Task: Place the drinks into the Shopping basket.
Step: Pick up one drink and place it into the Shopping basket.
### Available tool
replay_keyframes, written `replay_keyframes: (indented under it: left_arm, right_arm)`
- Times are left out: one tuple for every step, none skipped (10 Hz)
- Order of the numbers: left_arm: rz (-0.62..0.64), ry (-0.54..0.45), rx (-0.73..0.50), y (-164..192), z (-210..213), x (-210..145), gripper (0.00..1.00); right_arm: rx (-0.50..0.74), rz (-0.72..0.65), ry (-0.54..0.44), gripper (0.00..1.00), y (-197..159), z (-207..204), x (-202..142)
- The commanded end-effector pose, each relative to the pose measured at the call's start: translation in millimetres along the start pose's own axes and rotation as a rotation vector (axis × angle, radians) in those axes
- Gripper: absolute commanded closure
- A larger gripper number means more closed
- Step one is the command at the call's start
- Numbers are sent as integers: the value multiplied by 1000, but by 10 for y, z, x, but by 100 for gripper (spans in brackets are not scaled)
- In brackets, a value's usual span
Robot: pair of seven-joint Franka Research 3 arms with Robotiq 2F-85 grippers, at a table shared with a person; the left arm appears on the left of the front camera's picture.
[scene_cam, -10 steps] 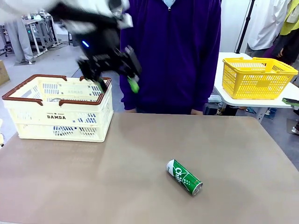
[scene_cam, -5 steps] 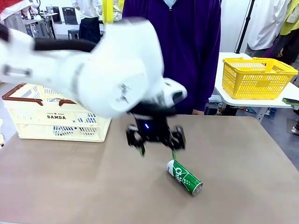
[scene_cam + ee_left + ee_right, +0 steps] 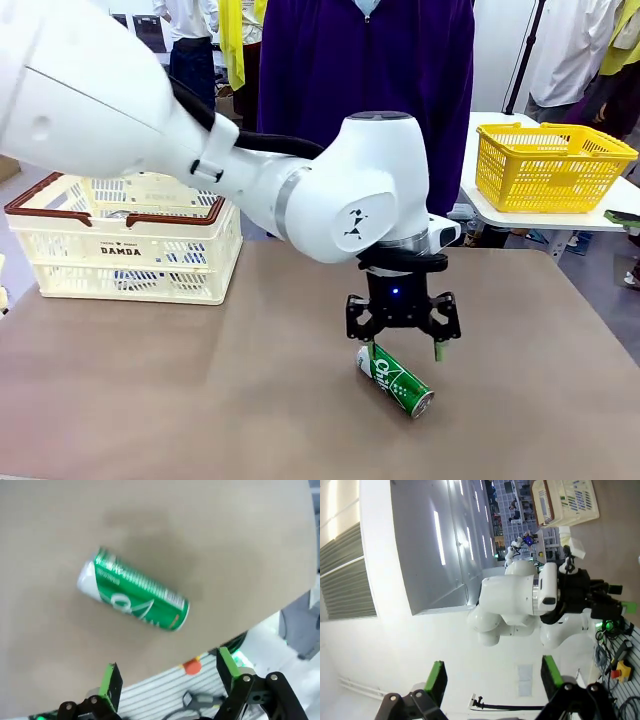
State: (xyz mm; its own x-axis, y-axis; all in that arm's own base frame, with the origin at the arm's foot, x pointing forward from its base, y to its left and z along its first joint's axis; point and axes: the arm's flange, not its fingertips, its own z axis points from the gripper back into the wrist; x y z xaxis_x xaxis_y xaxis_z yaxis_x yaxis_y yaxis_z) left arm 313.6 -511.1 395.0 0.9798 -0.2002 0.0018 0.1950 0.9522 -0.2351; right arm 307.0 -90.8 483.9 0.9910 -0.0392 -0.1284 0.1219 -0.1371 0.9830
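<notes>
We are looking at the green can (image 3: 395, 379), which lies on its side on the brown desk (image 3: 200, 400), in the near middle part. Its long way runs flat along the desk, slanting: the silver top points toward our near right side and the other end points away to the far left. A second ago our left end effector (image 3: 403, 351) was far off over the basket, and now it has swung across the desk and hangs just above the can. That means we are getting ready to pick up this drink. The end effector is wide open and holds nothing, with one green finger (image 3: 370, 350) by the far end of the can and the other out past its side. From the wrist, the can (image 3: 134, 596) lies slanted ahead of the open fingers, not yet between them, so we think the hand may need to turn and come down to fit around it. Our right end effector (image 3: 490, 682) is also wide open and empty, pointing away at the room. Farther back on the left stands the Shopping basket (image 3: 130, 235), well apart from the can. We cannot tell from here if the blue can is inside it.
</notes>
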Motion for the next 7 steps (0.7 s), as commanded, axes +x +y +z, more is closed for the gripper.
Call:
replay_keyframes:
  left_arm:
    - [-24,26,12,58,52,-120,0]
    - [-24,26,12,58,52,-120,0]
    - [-24,26,12,58,52,-120,0]
    - [-24,26,12,58,52,-120,0]
    - [-24,26,12,58,52,-120,0]
    - [-24,26,12,58,52,-120,0]
    - [-24,26,12,58,52,-120,0]
  right_arm:
    - [-9,-11,11,0,39,17,-24]
    - [-9,-11,11,0,39,17,-24]
    - [-9,-11,11,0,39,17,-24]
    - [-9,-11,11,0,39,17,-24]
    - [-9,-11,11,0,39,17,-24]
    - [-9,-11,11,0,39,17,-24]
    - [-9,-11,11,0,39,17,-24]
